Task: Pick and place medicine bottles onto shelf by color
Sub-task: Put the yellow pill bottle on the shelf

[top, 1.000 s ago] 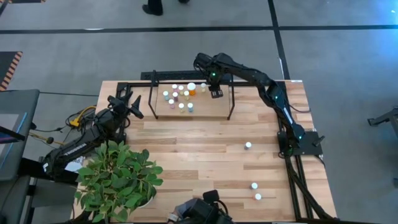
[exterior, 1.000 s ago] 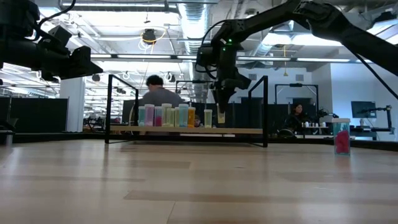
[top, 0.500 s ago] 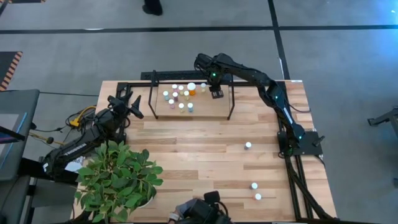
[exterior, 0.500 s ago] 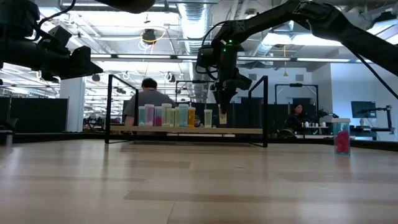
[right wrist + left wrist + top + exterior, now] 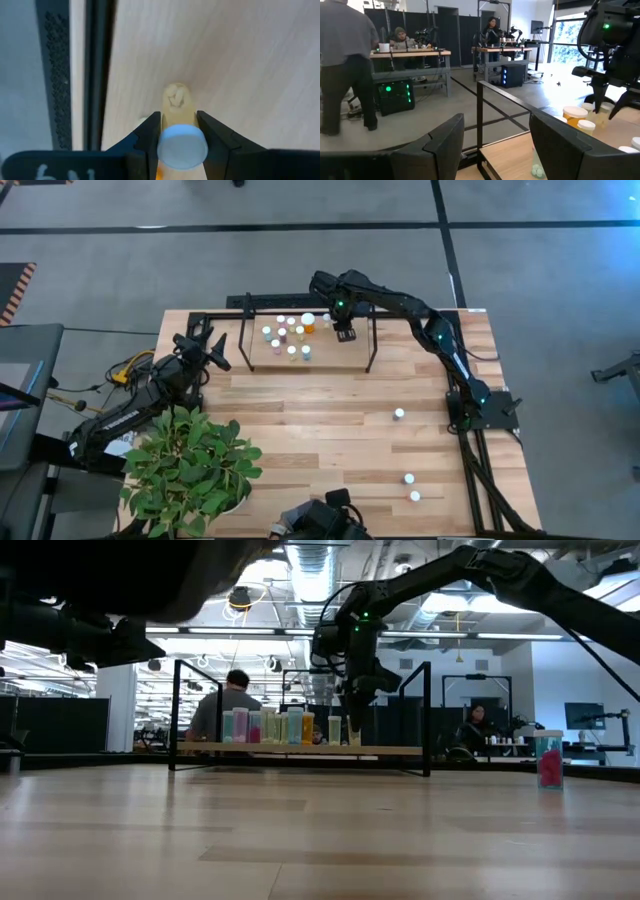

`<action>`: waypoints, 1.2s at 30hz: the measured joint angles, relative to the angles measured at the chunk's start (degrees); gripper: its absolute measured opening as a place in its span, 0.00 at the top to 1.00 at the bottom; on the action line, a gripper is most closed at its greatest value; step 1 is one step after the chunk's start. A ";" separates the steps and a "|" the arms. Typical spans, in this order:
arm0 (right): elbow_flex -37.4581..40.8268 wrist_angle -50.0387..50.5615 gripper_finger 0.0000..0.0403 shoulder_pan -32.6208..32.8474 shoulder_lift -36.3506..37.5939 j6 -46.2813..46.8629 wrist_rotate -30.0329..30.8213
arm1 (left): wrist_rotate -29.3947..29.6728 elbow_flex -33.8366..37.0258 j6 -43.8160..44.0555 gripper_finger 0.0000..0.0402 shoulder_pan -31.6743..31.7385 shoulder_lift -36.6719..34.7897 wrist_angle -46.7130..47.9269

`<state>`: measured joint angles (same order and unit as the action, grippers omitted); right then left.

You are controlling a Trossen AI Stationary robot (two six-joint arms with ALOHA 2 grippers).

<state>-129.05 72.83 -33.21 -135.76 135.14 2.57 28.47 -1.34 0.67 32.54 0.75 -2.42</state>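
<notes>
Your left gripper [image 5: 205, 348] waits near the table's left edge, beside a potted plant [image 5: 190, 465], its fingers partly apart and holding nothing.

Further right stands the shelf [image 5: 345, 352], with ten medicine bottles [image 5: 291, 336] as best you can count from above: one larger orange bottle [image 5: 308, 323] and smaller ones around it in teal, pink and yellowish tones; some colours are too small to tell.

At the shelf's right part, your right gripper [image 5: 344, 332] is clamped on a yellowish bottle [image 5: 178, 131], pale cap up between the fingertips, its base at or just above the shelf board. You appear to be in the placing step. The next move calls for settling the bottle upright on the board beside the matching colour, then spreading the fingers and lifting straight up so that you don't tip it or brush the neighbours.

Right again, on the bare tabletop [image 5: 330, 430], three loose bottles [image 5: 399, 414] wait for pickup, one mid-table and two near the front edge.
</notes>
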 joint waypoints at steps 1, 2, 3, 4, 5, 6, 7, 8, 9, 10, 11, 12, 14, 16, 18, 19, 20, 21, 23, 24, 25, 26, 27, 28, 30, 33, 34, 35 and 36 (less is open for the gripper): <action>-0.09 -0.07 0.68 0.00 -0.16 -0.38 -0.79 | -0.02 0.00 0.00 0.47 0.01 -0.02 0.00; -0.09 -0.31 0.68 -0.01 -0.27 -0.47 -1.46 | -0.03 0.00 0.00 0.47 0.01 0.00 -0.01; -0.09 -0.22 0.68 -0.04 -0.27 -0.52 -1.90 | 0.02 0.00 0.00 0.47 0.01 -0.01 -0.02; -0.09 -0.26 0.68 -0.05 -0.27 -0.51 -2.06 | 0.00 0.00 0.00 0.47 0.01 0.00 -0.02; -0.09 -0.32 0.68 -0.07 -0.27 -0.49 -2.05 | 0.00 0.00 0.00 0.47 -0.01 -0.02 -0.02; -0.07 -0.49 0.68 -0.07 -0.27 -0.49 -1.93 | 0.00 0.00 0.00 0.47 0.01 -0.02 -0.02; -0.07 -0.60 0.68 -0.12 -0.27 -0.49 -1.66 | 0.00 0.00 0.00 0.47 0.01 -0.01 -0.02; -0.07 -0.65 0.68 -0.26 -0.27 -0.51 -1.48 | 0.00 0.00 0.00 0.47 -0.01 -0.01 -0.02; -0.07 -0.73 0.68 -0.38 -0.27 -0.54 -1.44 | -0.01 0.00 0.00 0.47 0.01 0.00 0.00; -0.05 -0.77 0.68 -0.57 -0.27 -0.58 -1.44 | 0.00 0.00 0.00 0.47 0.00 -0.02 -0.02; -0.05 -0.80 0.68 -0.79 -0.27 -0.62 -1.45 | 0.00 0.00 0.00 0.47 0.00 0.00 -0.02; -0.03 -0.84 0.68 -1.02 -0.27 -0.66 -1.43 | 0.00 0.00 0.00 0.47 0.00 -0.01 -0.01; -0.03 -0.98 0.68 -1.33 -0.27 -1.25 -1.33 | -0.02 0.00 0.00 0.47 0.00 -0.02 -0.02; -0.03 -1.21 0.68 -1.73 -0.27 -2.46 -1.25 | 0.00 0.00 0.00 0.47 0.00 -0.01 -0.02; -0.03 -1.34 0.68 -2.12 -0.27 -3.50 -1.25 | -0.02 0.00 0.00 0.47 -0.01 0.00 -0.02; -0.03 -1.35 0.68 -2.24 -0.27 -3.67 -1.25 | 0.00 0.00 0.00 0.47 0.01 -0.02 -0.02; -0.03 -1.35 0.68 -2.25 -0.27 -3.68 -1.25 | -0.02 0.00 0.00 0.47 0.01 -0.02 -0.02; -0.03 -1.39 0.68 -2.26 -0.27 -3.75 -1.25 | 0.00 0.00 0.00 0.47 -0.01 0.00 -0.02; -0.03 -1.40 0.68 -2.27 -0.27 -4.56 -1.25 | 0.00 0.00 0.00 0.47 -0.01 0.00 -0.02; 0.00 -1.48 0.67 -2.25 -0.27 -5.28 -1.23 | 0.00 0.00 0.00 0.47 0.01 0.00 -0.02; 0.00 -1.50 0.66 -2.25 -0.27 -6.12 -1.21 | -0.02 0.00 0.00 0.47 0.00 -0.01 -0.01; 0.01 -1.46 0.65 -2.25 -0.27 -6.75 -1.19 | -0.01 0.00 0.00 0.47 0.01 -0.02 -0.02; 0.03 -1.32 0.64 -2.25 -0.27 -7.31 -1.19 | 0.00 0.00 0.00 0.47 0.01 0.00 -0.02; 0.07 -1.25 0.63 -2.25 -0.31 -7.53 -1.19 | 0.00 0.00 0.00 0.47 0.00 -0.01 -0.02; 0.15 -0.95 0.60 -2.25 -0.44 -7.58 -1.19 | -0.02 0.00 0.00 0.47 0.00 0.00 -0.02; 0.15 -1.03 0.55 -2.25 -0.46 -7.77 -1.19 | -0.01 0.00 0.00 0.47 0.01 -0.02 -0.02; 0.15 -1.06 0.54 -2.25 -0.46 -7.99 -1.19 | 0.00 0.00 0.02 0.47 0.00 -0.02 -0.02; 0.15 -1.06 0.52 -2.25 -0.46 -8.18 -1.19 | 0.00 0.00 0.00 0.47 0.00 -0.02 0.00; 0.15 -1.04 0.50 -2.25 -0.46 -8.36 -1.19 | 0.00 0.00 0.00 0.47 0.00 0.00 -0.01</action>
<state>-128.90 71.78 -35.46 -136.22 126.78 1.39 28.47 -1.34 0.67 32.54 0.75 -2.42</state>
